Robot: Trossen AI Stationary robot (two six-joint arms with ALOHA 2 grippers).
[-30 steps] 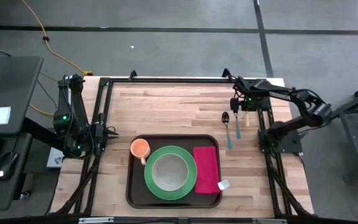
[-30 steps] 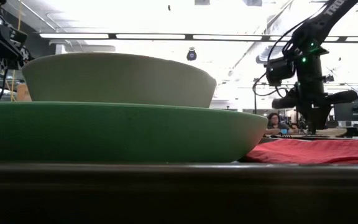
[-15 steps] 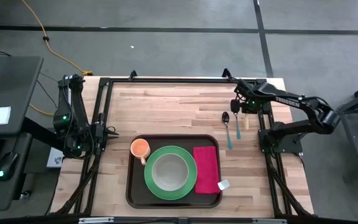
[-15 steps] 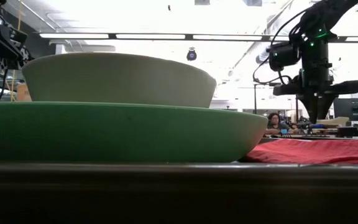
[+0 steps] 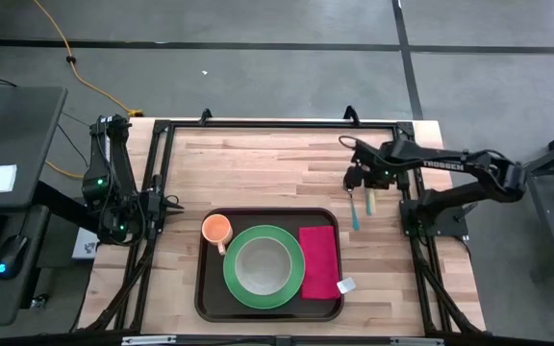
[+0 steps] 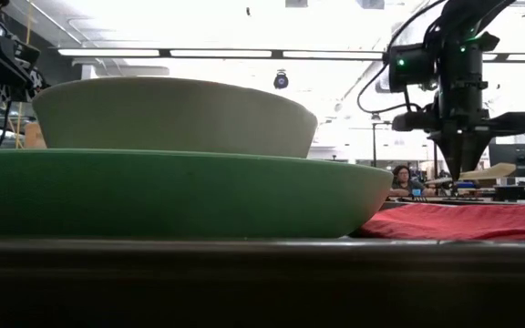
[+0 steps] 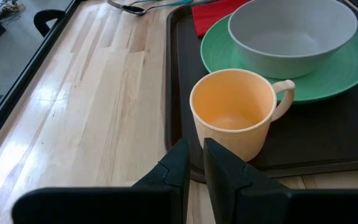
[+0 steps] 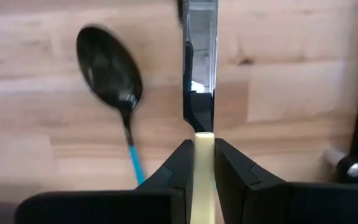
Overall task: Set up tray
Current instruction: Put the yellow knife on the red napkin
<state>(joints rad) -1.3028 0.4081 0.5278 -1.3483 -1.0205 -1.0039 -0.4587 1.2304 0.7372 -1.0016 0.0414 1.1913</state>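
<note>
Left gripper waits, fingers nearly together, at the wooden table's left edge. The tray sits near the front, open wood behind. Right gripper pinches a cream-handled knife beside the spoon.

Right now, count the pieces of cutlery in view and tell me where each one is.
2. A dark spoon with a blue handle lies on the wooden table, right of the tray. A cream-handled metal knife is held in the right gripper, beside that spoon. Others may be hidden.

Bright overhead strip lights wash out the low view; near dishes blur.
</note>
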